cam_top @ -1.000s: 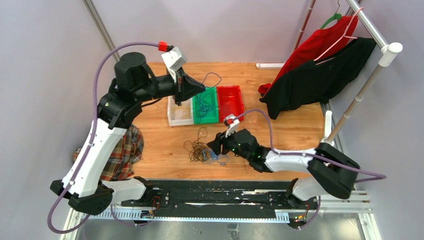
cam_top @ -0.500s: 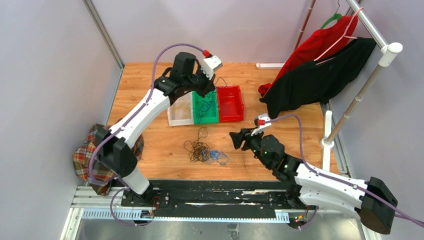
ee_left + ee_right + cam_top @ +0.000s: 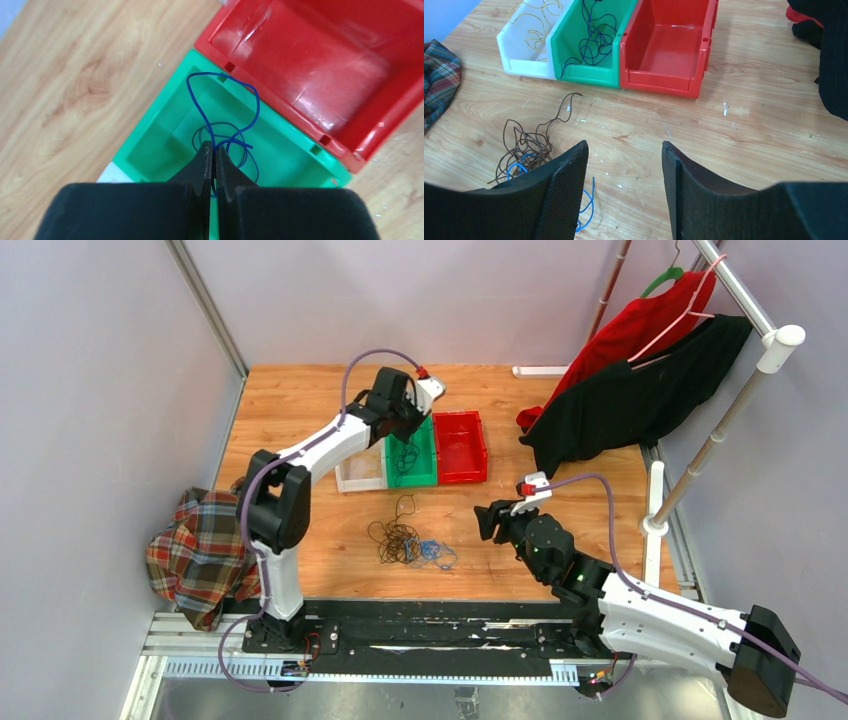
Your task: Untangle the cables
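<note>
- Top view: the left gripper's (image 3: 408,426) fingertips are hidden under its own wrist. The tangle of cables (image 3: 404,541) is too fine to sort strand from strand.
- Right wrist view: one finger (image 3: 566,195) of the right gripper (image 3: 624,146) covers the tangle's edge.
- Left gripper: jaws pressed together, pinching a blue cable (image 3: 257,102) above the green bin (image 3: 147,142). The rest coils in the bin.
- Right gripper: jaws wide apart, nothing between them. The tangle lies on the table (image 3: 749,140), just beside that finger.
</note>
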Controlling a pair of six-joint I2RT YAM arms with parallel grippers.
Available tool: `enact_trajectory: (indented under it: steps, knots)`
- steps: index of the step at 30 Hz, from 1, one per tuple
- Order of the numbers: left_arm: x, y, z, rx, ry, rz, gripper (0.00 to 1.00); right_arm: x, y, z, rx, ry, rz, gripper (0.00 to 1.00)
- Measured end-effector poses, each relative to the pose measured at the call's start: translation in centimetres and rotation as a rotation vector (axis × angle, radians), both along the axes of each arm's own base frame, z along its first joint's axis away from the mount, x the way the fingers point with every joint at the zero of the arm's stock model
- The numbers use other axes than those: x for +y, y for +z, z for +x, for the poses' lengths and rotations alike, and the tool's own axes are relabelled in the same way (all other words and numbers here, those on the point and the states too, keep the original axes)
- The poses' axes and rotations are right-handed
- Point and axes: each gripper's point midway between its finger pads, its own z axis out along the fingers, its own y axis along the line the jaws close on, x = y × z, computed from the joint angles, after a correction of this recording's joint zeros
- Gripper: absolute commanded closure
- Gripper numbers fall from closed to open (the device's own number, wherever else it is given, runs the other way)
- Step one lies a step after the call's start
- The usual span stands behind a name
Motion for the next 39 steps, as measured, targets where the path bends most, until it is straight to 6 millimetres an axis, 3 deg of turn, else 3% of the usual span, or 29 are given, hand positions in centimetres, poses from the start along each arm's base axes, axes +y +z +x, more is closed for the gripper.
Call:
enact_trajectory:
  steps: [5, 11, 19, 27, 29, 32, 34, 39]
  knots:
    - [0.8, -4.8, 0.8, 0.040, 0.033, 0.082, 1.00, -0.2, -0.2, 0.0, 0.000, -0.001, -0.024, 0.44]
    - [1.7, -8.1, 1.0, 0.063, 0.061, 0.171, 1.00, -0.7, -0.5, 0.3, 0.006, -0.016, -0.046, 0.43]
    - [1.3, -8.8, 0.1, 0.079, 0.036, 0.202, 0.99, -0.7, -1.2, 0.5, 0.022, -0.015, -0.078, 0.42]
    - [2.7, -9.4, -3.5, 0.143, 0.027, 0.197, 0.98, -0.3, -0.5, 0.5, 0.013, -0.001, -0.075, 0.41]
    - [2.8, -9.1, -4.0, 0.145, 0.027, 0.189, 0.89, -0.2, -0.2, 0.5, 0.010, 0.002, -0.069, 0.41]
    - [2.7, -8.7, -3.9, 0.141, 0.031, 0.182, 0.59, -0.1, -0.2, 0.5, 0.010, 0.009, -0.067, 0.39]
    - [2.5, -8.3, -3.6, 0.145, 0.038, 0.175, 0.47, 0.0, -0.2, 0.4, 0.012, 0.015, -0.067, 0.37]
    - [1.4, -6.0, -2.2, 0.109, 0.028, 0.137, 0.41, 0.5, -0.5, 0.1, 0.024, 0.049, -0.070, 0.34]
